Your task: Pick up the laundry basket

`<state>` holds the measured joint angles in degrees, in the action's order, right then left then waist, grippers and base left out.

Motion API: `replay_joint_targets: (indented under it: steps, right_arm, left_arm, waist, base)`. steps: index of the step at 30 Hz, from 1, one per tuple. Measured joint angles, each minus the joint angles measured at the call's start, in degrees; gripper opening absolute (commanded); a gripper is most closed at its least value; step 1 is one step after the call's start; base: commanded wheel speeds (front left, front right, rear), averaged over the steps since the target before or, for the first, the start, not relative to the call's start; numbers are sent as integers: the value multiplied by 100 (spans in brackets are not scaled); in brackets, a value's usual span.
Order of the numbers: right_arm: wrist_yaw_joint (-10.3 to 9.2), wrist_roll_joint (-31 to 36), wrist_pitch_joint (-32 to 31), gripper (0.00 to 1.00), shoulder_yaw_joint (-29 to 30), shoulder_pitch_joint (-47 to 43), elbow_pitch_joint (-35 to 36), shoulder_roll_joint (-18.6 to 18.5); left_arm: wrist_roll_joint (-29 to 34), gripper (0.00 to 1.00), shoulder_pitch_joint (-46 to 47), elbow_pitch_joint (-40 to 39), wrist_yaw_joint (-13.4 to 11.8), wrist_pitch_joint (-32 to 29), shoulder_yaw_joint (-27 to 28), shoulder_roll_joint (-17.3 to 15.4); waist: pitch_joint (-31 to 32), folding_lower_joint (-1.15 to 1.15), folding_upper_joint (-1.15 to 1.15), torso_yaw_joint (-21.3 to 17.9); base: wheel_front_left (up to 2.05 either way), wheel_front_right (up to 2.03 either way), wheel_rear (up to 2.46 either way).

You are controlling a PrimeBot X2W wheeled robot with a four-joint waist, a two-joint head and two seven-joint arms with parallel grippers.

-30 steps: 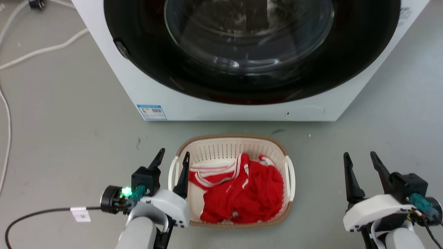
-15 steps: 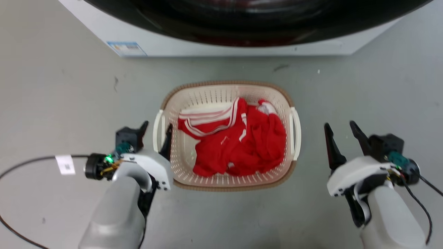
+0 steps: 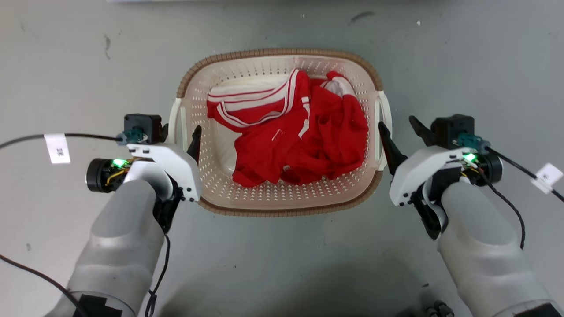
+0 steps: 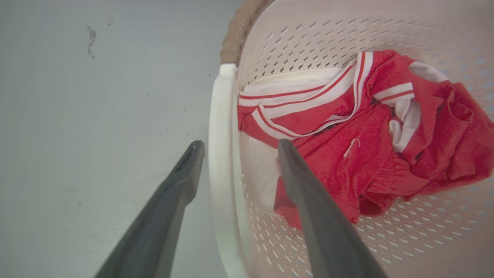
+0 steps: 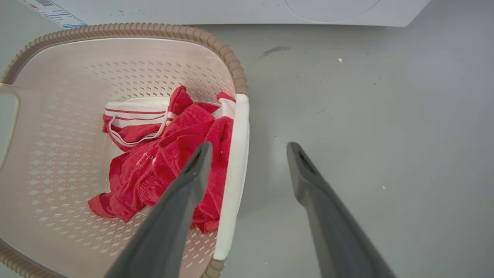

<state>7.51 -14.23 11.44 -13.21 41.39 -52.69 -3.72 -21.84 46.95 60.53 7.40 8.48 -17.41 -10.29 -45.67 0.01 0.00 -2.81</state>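
**A:** How does the left gripper [image 3: 181, 132] stand?

**B:** Spread wide, with nothing pinched. In its wrist view [image 4: 240, 143] the two dark fingers straddle the left handle [image 4: 222, 154]. One finger is over the floor [image 4: 96, 116] and the other is inside the basket wall. I can't tell whether either finger touches the white loop.

**A:** And the right gripper [image 3: 396, 122]?

**B:** It is also parted and holds nothing. Seen from its wrist [image 5: 250, 146], the right handle [image 5: 239, 154] runs up between the fingers. The inner finger is over the clothing and the outer one is over bare grey floor.

**A:** Where is the laundry basket [image 3: 282, 52]?

**B:** It sits on the floor [image 3: 282, 264] at twelve o'clock from the robot, between the two arms. The left gripper is at its nine o'clock and the right one at its three. The basket has cream perforated walls [image 4: 308, 38], a brown braided rim [image 5: 135, 29] and a white loop handle on each short side [image 3: 176, 119] [image 3: 385, 110].

**A:** What's in it?

**B:** A crumpled red garment [image 3: 308, 132] with white stripes. The striped band lies toward eleven o'clock and the bulk is bunched toward three. It shows in both wrist views [image 4: 347, 154] [image 5: 173, 154].

**A:** What lies beyond the basket?

**B:** The white base of the washer [image 5: 231, 11] is past its twelve o'clock side, with a label at one corner [image 5: 50, 7]. A black cable carries a white tag [image 3: 57, 147] at nine o'clock of the left arm. Another tag [image 3: 546, 176] hangs at three o'clock of the right arm.
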Motion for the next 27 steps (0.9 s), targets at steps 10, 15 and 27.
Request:
replay_joint_targets:
  steps: [10,15,27]
  right_arm:
    - [0,-682,-266,100,-826,802,-870,47]
    - [0,-998,-324,100,-1177,1060,-1046,53]
    - [-16,-1853,-646,0,-1868,1291,-1157,-65]
  left_arm:
    - [-1087,100,385,-120,0,-764,-946,-503]
    - [-1555,100,519,-208,0,-985,-1290,-682]
    - [-2577,0,680,-487,-1,-1248,-2043,-847]
  waist:
    - [-468,0,0,-26]
    - [-574,-1,0,-72]
    - [-618,-1,0,-71]
  base:
    - [0,0,0]
    - [0,0,0]
    - [0,0,0]
